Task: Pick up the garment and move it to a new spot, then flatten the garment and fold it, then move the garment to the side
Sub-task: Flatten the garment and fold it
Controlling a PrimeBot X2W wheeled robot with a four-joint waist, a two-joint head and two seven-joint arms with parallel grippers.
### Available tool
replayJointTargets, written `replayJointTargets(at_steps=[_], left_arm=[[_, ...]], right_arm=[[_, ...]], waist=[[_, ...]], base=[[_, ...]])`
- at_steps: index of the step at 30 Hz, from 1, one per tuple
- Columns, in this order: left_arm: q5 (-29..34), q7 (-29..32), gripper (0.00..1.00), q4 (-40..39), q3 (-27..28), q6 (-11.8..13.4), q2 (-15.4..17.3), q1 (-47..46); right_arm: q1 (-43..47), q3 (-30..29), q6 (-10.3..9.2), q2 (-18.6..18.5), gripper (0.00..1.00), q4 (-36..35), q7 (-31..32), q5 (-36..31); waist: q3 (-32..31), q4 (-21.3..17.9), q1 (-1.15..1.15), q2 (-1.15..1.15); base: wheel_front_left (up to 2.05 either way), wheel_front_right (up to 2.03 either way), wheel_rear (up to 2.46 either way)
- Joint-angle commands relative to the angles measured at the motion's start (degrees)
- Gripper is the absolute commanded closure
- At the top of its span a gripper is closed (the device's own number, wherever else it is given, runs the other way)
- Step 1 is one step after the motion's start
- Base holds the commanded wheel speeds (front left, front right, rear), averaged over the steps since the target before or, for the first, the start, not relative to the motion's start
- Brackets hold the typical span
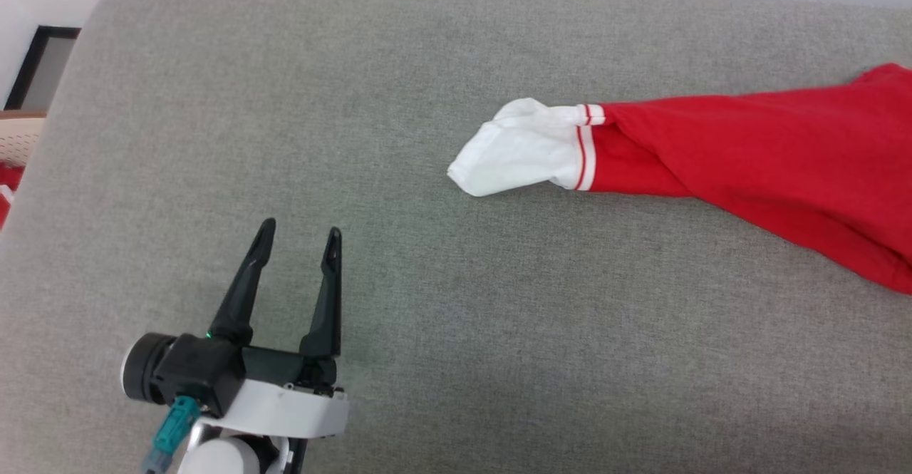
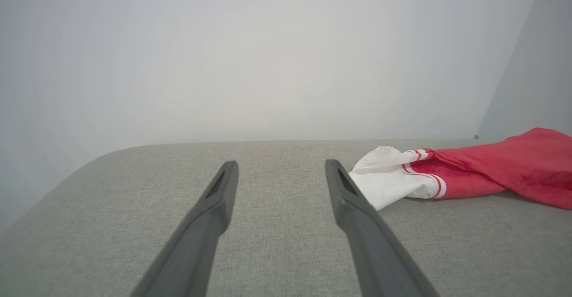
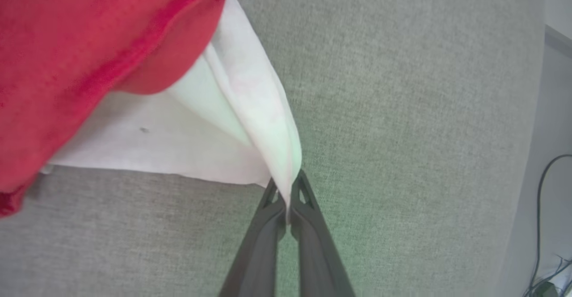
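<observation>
Right claw (image 3: 286,189) is pinched shut on a white edge of the garment (image 1: 748,153), which stretches crosswise over the grey padded surface (image 1: 356,103). Left claw (image 1: 301,230) gapes empty; the white sleeve end (image 1: 520,150) lies ahead to its right, apart.

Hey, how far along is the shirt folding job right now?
Early days. Nothing looks finished: the shirt lies stretched and rumpled on the grey surface, neither flat nor folded. In hand: the right pincer is shut on its white cloth; the left pincer is open, apart from it. To do: setting it down, flattening, folding, moving aside.
</observation>
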Motion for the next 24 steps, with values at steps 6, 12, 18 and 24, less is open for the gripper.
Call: replayJointTargets(at_steps=[6, 12, 18, 24], left_arm=[[0.4, 0.0, 0.0, 0.4, 0.2, -0.4, -0.4, 1.2], [0.8, 0.0, 0.0, 1.6, -0.9, -0.6, 1.6, 0.0], [0.0, 3.8, 0.0, 4.5, -6.8, -1.0, 9.7, -6.2], [-8.9, 13.4, 0.0, 7.8, -15.8, -1.0, 20.9, -17.4]], right_arm=[[5.1, -4.4, -0.1, 1.5, 1.0, 0.7, -2.6, -1.4], [7.5, -9.5, -0.1, 4.6, 0.0, 1.9, -10.2, -6.0], [11.9, -16.1, -0.1, 8.0, 0.0, 1.0, -21.0, -11.6], [15.7, -25.5, -0.1, 16.9, 0.0, -8.5, -34.0, -15.3]], waist=[[-0.8, 0.0, 0.0, 0.0], [-2.7, -1.2, 0.0, 0.0], [-5.0, -3.7, 0.0, 0.0], [-6.4, -9.4, 0.0, 0.0]], base=[[0.0, 0.0, 0.0], [0.0, 0.0, 0.0], [0.0, 0.0, 0.0], [0.0, 0.0, 0.0]])
